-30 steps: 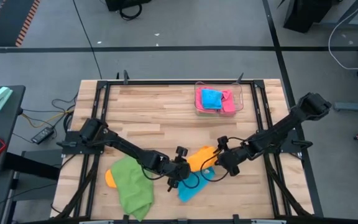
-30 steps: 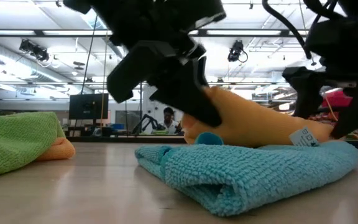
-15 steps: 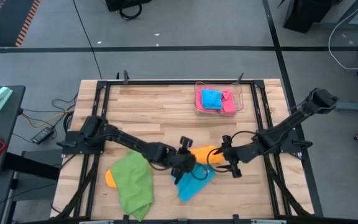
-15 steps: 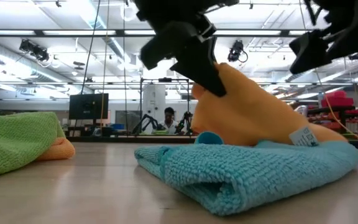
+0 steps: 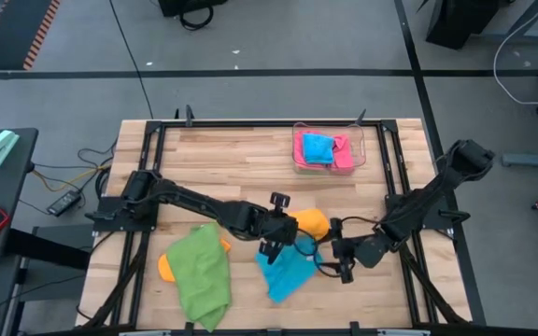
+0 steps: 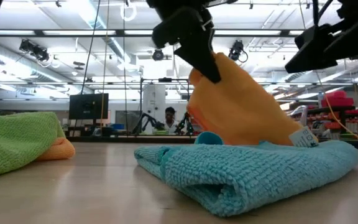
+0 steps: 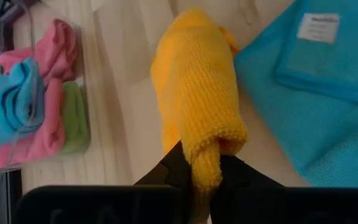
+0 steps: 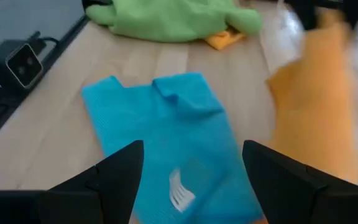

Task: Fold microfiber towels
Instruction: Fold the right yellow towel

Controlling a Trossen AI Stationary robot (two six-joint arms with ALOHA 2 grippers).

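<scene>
High view: left gripper [image 5: 281, 235] sits mid-table, near front centre, jaws pinched tight on the orange towel [image 5: 307, 225]. Left wrist view confirms: orange towel [image 7: 194, 106] bunched between the two dark fingers [image 7: 173, 168], rest of the cloth draped fwd onto the wood. Low view: the orange towel [image 6: 244, 109] is lifted at the gripped end, far end still down, touching the blue towel [image 6: 241, 171].

Blue towel [image 5: 288, 273] lies flat-ish just in front of the left gripper, white label up. Right gripper [image 5: 342, 254] hovers just beside its right edge, jaws spread wide, holding nothing; in right wrist view its fingers [image 8: 114, 174] frame the blue towel [image 8: 166, 137].

Green towel [image 5: 199, 280] crumpled at front left, over another orange cloth [image 5: 165, 266]. Clear tray [image 5: 358, 149] at back of table w/ blue + pink towels [image 5: 323, 149] inside.
</scene>
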